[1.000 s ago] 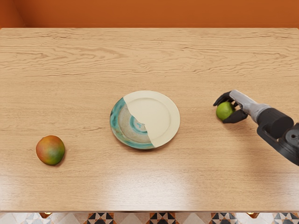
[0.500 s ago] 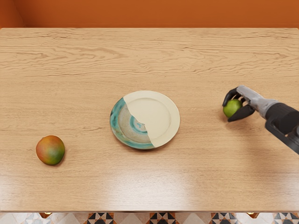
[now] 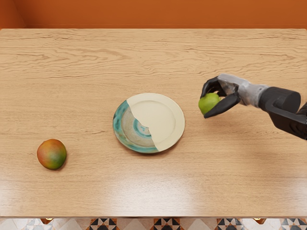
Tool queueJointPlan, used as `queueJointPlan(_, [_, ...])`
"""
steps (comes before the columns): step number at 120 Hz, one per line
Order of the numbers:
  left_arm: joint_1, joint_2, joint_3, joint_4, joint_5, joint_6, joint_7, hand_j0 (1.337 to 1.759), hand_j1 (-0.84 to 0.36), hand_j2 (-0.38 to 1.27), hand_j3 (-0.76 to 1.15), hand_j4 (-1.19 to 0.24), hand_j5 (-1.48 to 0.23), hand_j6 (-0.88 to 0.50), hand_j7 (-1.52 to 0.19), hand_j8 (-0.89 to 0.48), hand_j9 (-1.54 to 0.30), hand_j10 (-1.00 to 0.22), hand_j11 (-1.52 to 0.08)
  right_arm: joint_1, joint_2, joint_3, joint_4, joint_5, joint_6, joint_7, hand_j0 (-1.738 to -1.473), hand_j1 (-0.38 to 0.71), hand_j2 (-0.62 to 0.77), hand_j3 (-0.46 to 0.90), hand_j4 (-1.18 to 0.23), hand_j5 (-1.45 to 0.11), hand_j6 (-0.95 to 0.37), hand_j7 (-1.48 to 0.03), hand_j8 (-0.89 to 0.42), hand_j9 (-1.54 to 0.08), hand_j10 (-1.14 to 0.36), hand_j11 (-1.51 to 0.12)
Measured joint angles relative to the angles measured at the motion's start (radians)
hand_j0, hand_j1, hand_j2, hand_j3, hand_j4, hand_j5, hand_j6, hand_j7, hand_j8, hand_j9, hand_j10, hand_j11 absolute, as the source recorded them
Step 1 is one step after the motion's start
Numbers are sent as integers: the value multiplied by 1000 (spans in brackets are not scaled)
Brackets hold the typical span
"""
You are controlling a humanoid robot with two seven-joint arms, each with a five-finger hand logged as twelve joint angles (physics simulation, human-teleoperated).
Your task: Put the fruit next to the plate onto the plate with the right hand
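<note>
The green fruit [image 3: 209, 102] is held pinched between fingers and thumb of the right hand [image 3: 221, 93], near the plate [image 3: 158, 112] at its two o'clock and not yet over it. The pinch is judged shallow: the round fruit could be squeezed out, or rolled off the low rim if released early. A mango [image 3: 52, 154] is seen at eight o'clock. The table [image 3: 144, 57] is pale grained wood, backed by an orange wall [image 3: 158, 13].

- Over on the front left, a round red, orange and green mango [image 3: 52, 154] sits alone on the tabletop.
- A light wooden table [image 3: 153, 52] with wavy grain fills nearly the whole view.
- A plain orange wall [image 3: 153, 13] runs behind it.
- A strip of patterned tile floor [image 3: 165, 224] peeks out below the front edge.
</note>
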Motion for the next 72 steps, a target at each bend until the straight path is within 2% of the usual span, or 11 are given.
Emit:
queueJointPlan(44, [0,0,0,0,0,0,0,1658,69,46,1,-234,-303,-234,-303,-234,-303,-234,-303,10,179,22,-11,35,47,-4,-1642,56,-6,0,-832,-1157,-555,-1107,-374,-1119,-487,-1116])
queueJointPlan(72, [0,0,0,0,0,0,0,1658,69,46,1,-234,-303,-234,-303,-234,-303,-234,-303,33,314,8,-58,-97,45,-9,-1642,62,5,0,-830,-1163,-554,-1107,-370,-1117,-488,-1116])
